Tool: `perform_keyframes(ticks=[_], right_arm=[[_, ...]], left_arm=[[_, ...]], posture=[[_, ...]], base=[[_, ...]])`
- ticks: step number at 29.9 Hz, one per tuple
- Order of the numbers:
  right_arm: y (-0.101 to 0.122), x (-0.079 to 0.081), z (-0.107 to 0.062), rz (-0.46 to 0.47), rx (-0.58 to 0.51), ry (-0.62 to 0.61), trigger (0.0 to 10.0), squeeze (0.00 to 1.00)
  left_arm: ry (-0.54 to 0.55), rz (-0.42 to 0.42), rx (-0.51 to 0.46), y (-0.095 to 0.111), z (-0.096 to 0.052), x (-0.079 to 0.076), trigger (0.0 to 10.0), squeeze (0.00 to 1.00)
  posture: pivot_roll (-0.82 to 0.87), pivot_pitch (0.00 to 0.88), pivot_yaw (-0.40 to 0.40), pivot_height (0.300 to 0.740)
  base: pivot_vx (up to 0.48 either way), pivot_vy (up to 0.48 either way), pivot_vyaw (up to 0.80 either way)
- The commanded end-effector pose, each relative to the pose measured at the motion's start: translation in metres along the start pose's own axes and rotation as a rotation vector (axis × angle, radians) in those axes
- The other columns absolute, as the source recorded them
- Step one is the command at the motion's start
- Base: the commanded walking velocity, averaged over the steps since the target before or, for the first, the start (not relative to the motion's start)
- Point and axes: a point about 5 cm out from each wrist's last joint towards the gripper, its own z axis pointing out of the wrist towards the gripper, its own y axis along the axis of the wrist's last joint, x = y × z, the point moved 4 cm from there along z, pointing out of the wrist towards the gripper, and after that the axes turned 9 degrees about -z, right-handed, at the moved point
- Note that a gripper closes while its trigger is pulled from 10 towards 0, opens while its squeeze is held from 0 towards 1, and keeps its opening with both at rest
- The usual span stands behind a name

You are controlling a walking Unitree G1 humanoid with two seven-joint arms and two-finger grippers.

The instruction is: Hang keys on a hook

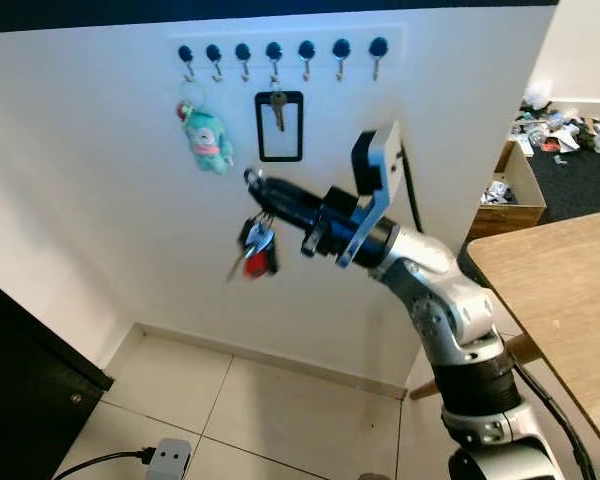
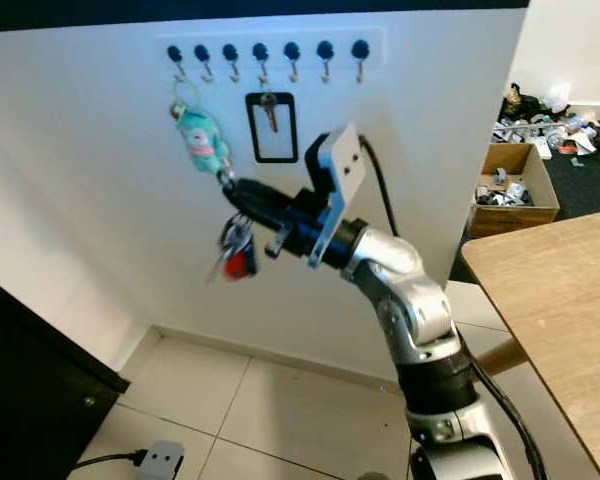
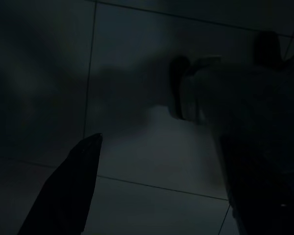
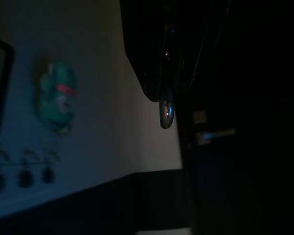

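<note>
Right gripper [image 1: 252, 180] is extended toward the white wall [image 1: 90, 200], fingers pinched shut on the ring of the keys [image 1: 257, 248]. The bunch dangles free below the fingertips, clear of the wall as far as I can judge, and well below the hook rail [image 1: 280, 50].

Rail: seven hooks. The leftmost carries a teal plush charm [image 1: 208, 135]; the middle hook [image 1: 274, 52] carries a single key on a black loop [image 1: 279, 126]. The others look bare, so I have a choice of targets.

Handling, my judgement: the bunch is light but loose. Several metal keys plus a red fob pivot on the ring, so it will swing with any wrist motion. It is hard and slick, and a pinch on thin wire could slip or let the ring rotate. Best hold is the ring itself, with an open arc of ring left exposed above the fingers to drop over a hook tip. I can't confirm from here how much ring stands proud.

View comparison: the eye views give the whole geometry, rail, arm and bunch. The right wrist view is dark but shows a glinting piece of the bunch [image 4: 166, 112] hanging at the fingers, with the charm on the wall beyond. The left wrist view shows dim floor tiles [image 3: 137, 205] and one finger; the left gripper [image 3: 73, 191] hangs idle, spread not readable.
</note>
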Motion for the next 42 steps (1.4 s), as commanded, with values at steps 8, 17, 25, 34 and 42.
perform_keyframes(ticks=[8,17,25,34,42], right_arm=[[0.015,-0.032,0.001,0.115,-0.131,-0.146,10.0,0.00],[0.024,-0.060,0.001,0.278,-0.240,-0.255,10.0,0.00],[0.021,-0.076,0.004,0.338,-0.265,-0.313,10.0,0.00],[0.030,-0.087,0.010,0.402,-0.342,-0.299,10.0,0.00],[0.039,-0.091,0.011,0.432,-0.413,-0.273,10.0,0.00]], left_arm=[[0.028,-0.005,0.015,-0.008,-0.002,0.006,10.0,0.00],[0.026,0.002,0.025,-0.010,-0.003,0.007,10.0,0.00],[0.026,0.006,0.042,-0.016,-0.004,0.009,10.0,0.00],[0.020,0.009,0.060,-0.024,-0.005,0.009,10.0,0.00],[0.015,0.018,0.072,-0.031,-0.007,0.010,10.0,0.00]], posture=[[-0.13,0.091,0.116,0.740],[-0.12,0.115,0.124,0.740],[-0.11,0.139,0.127,0.740],[-0.08,0.159,0.127,0.740],[-0.07,0.183,0.133,0.740]], base=[[0.000,0.000,0.00],[0.000,0.000,0.00],[0.000,0.000,0.00],[0.000,0.000,0.00],[0.000,0.000,0.00]])
